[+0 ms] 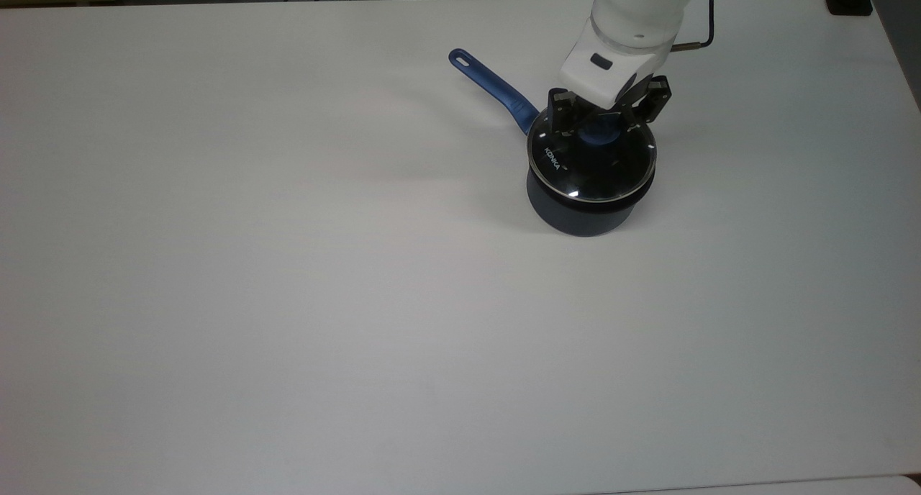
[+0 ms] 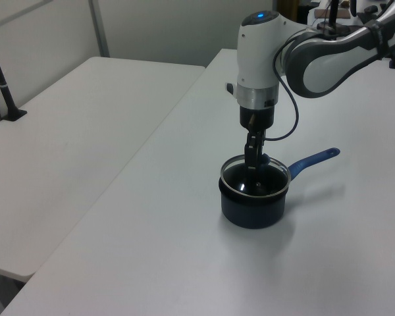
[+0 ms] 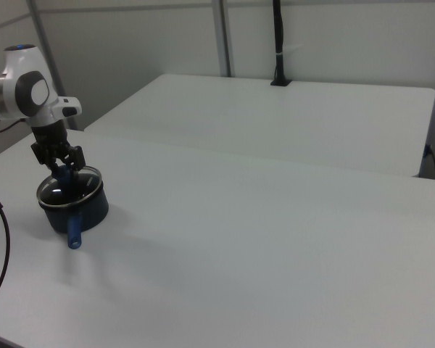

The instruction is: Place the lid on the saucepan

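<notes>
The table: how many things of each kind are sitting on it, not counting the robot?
Pots: 1, the saucepan, dark blue with a long blue handle.
Lids: 0; the glass lid is held just above the saucepan's rim with the end effector around its blue knob.
Total: 1 thing on the table.

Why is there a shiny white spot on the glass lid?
Top view: a small glint of room light sits on the lid near its front rim; left view: a similar bright arc on the lid; the saucepan casts a soft shadow on the table.
</notes>
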Available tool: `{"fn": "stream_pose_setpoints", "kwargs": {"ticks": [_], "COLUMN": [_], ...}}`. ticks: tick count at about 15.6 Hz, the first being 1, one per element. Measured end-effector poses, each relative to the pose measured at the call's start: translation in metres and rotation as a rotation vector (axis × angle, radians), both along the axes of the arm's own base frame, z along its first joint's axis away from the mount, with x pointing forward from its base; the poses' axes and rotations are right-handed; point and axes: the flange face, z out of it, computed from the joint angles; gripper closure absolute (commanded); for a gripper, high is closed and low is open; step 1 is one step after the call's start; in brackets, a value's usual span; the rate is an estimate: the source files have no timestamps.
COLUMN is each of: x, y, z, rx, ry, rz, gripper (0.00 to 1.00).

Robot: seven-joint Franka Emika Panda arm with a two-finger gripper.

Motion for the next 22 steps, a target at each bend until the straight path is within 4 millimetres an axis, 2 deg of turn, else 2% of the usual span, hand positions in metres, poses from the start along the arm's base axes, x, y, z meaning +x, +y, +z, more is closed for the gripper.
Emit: {"fn": "stream_pose_setpoints", "kwargs": {"ticks": [7, 9, 10, 12, 13, 14, 18, 20, 22], "x": [0.003, 0.004, 0.005, 0.006, 0.007, 0.009, 0.007, 0.001, -0.002], "y": [-0.006, -0.017, -0.028, -0.066, -0.09, -0.129, -0.217, -0.247, -0.26], "z": [0.002, 0.012, 0.022, 0.047, 0.06, 0.078, 0.116, 0.129, 0.138], "rx": [-0.012, -0.025, -0.034, -0.066, -0.077, -0.081, -0.079, -0.081, -0.08], "ry": [-0.014, -0.009, -0.004, 0.014, 0.022, 0.022, 0.006, 0.007, -0.003], "rz": [-0.004, -0.019, -0.036, -0.081, -0.106, -0.147, -0.236, -0.241, -0.249], "gripper": [0.0, 0.0, 0.0, 0.0, 0.0, 0.0, 0.0, 0.0, 0.0]}}
